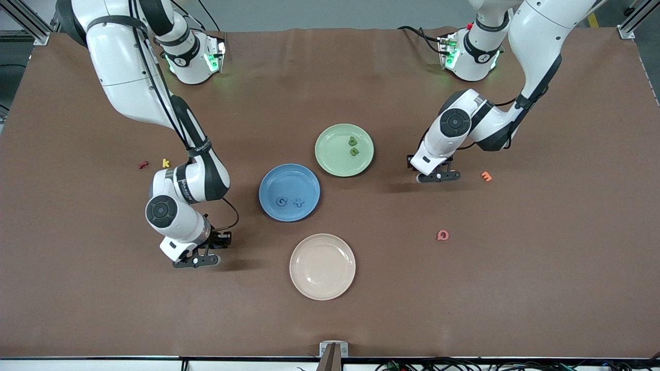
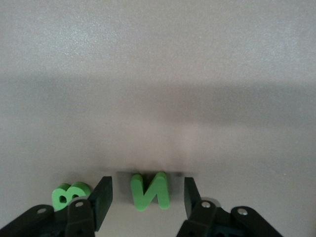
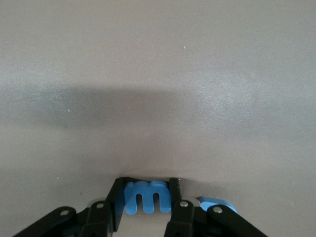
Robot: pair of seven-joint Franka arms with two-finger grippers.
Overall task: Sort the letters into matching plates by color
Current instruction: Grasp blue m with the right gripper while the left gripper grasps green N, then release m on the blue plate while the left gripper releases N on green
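The blue plate (image 1: 289, 178) holds two blue letters (image 1: 281, 201) (image 1: 298, 202). Two green letters (image 1: 352, 140) (image 1: 354, 151) lie on the pale green plate (image 1: 332, 149). My right gripper (image 1: 198, 259) (image 3: 146, 183) is down on the table toward the right arm's end, shut on a blue letter m (image 3: 146, 197). Another blue letter (image 3: 217, 202) lies just beside one finger. My left gripper (image 1: 438, 176) (image 2: 147, 185) is low at the table beside the green plate, open, its fingers standing either side of a green letter N (image 2: 150, 193) with gaps. A second green letter (image 2: 66, 194) lies outside one finger.
A cream plate (image 1: 322, 247) sits nearer the front camera than the blue plate. Red (image 1: 143, 165) and yellow (image 1: 165, 163) letters lie toward the right arm's end. Orange (image 1: 486, 176) and pink (image 1: 442, 235) letters lie toward the left arm's end.
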